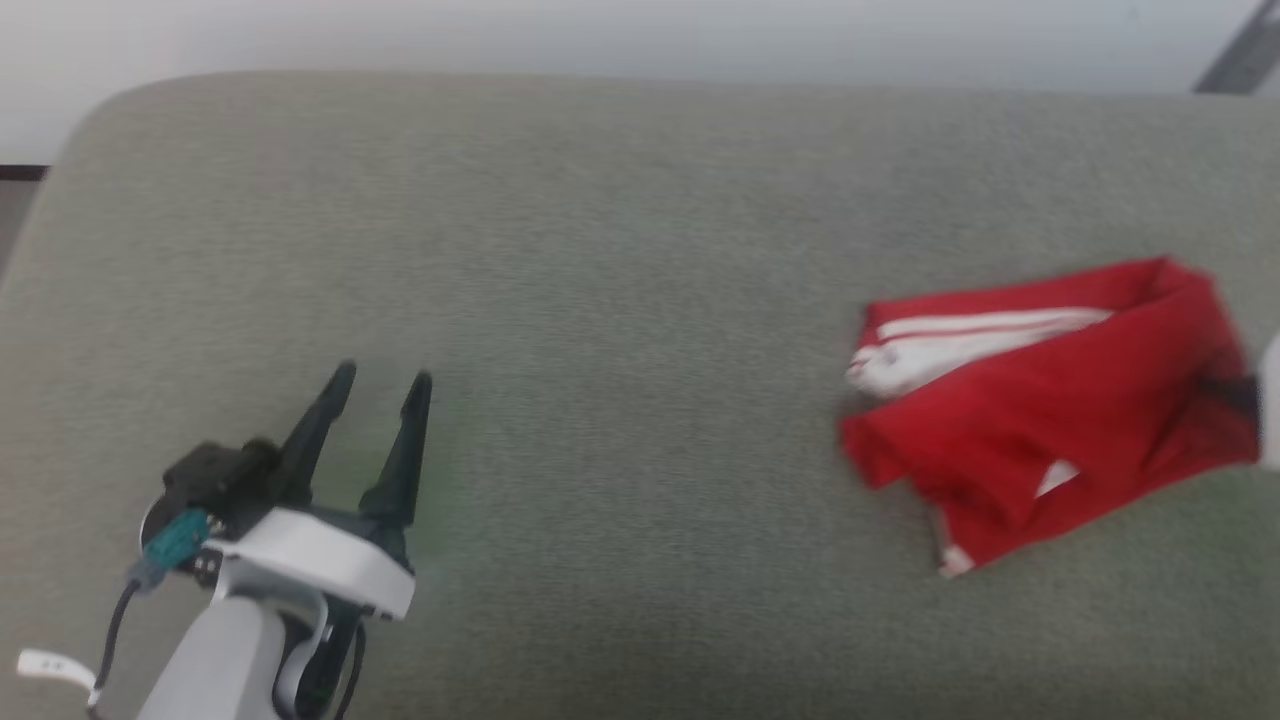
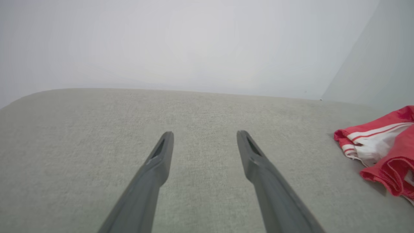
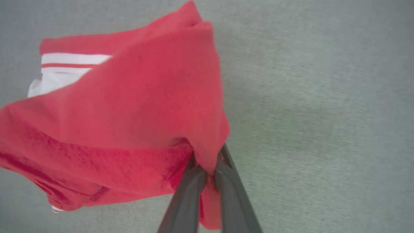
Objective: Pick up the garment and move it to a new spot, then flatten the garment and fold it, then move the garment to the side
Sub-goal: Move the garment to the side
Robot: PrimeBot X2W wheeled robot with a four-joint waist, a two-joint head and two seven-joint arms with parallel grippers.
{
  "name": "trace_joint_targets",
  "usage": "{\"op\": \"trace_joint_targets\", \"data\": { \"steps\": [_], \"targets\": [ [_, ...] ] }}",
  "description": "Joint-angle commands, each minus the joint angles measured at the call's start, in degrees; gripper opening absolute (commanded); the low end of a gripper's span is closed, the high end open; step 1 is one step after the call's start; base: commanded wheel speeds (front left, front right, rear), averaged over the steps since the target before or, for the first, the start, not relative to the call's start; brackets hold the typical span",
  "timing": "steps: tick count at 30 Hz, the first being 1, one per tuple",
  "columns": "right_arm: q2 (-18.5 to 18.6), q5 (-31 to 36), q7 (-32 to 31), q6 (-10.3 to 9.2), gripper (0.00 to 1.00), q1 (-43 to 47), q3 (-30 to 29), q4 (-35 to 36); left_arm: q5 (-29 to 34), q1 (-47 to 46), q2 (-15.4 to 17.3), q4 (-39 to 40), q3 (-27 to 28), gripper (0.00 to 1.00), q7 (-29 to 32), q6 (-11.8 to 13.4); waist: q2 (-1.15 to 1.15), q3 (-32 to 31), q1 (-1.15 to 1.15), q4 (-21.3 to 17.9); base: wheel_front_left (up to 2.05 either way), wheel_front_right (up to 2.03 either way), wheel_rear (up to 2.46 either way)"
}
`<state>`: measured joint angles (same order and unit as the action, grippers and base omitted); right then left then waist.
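Observation:
The garment (image 1: 1060, 400), a bright red shirt with a white sleeve and red-white striped trim, lies bunched at the right of the grey-green cushioned surface (image 1: 620, 300). My right gripper (image 3: 207, 155) is shut on a fold of the red cloth (image 3: 136, 106), which drapes over its fingers; its dark tip (image 1: 1235, 392) shows at the garment's right edge. My left gripper (image 1: 385, 378) stands open at the lower left, nothing between its fingers, far from the shirt. In the left wrist view the garment (image 2: 381, 149) sits at the right edge, beyond the open fingers (image 2: 161, 155).
A pale wall (image 1: 640, 40) runs behind the surface's rounded far edge. A dark slanted bar (image 1: 1235, 60) shows at the top right corner. Bare cushion stretches between the left gripper and the garment.

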<state>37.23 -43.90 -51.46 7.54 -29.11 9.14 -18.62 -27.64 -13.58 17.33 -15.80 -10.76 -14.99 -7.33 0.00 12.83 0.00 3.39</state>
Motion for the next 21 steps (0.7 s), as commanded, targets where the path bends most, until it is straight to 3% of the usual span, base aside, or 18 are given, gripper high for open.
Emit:
{"op": "trace_joint_targets", "data": {
  "steps": [1, 8, 21],
  "targets": [
    [1.04, 0.95, 1.23, -0.11, 0.00, -1.98, -1.21, -1.05, 0.30, -2.09, 0.10, 0.47, -0.79, 1.00, -0.23, -0.10, 0.00, 1.73, 0.00, -2.61, 0.00, 0.00, 0.00],
    [3.58, 4.56, 4.00, -0.11, 0.00, -5.64, -4.24, -3.81, 0.53, -6.21, 0.30, 1.13, -3.34, 1.00, -0.23, -0.11, 0.00, 4.61, 0.00, -6.29, 0.00, 0.00, 0.00],
    [9.11, 14.59, 14.94, -0.11, 0.00, -11.83, -8.61, -11.34, 0.86, -13.57, 0.69, 1.65, -7.61, 1.00, -0.24, -0.11, 0.00, 11.37, 0.00, -11.53, 0.00, 0.00, 0.00]
  ]
}}
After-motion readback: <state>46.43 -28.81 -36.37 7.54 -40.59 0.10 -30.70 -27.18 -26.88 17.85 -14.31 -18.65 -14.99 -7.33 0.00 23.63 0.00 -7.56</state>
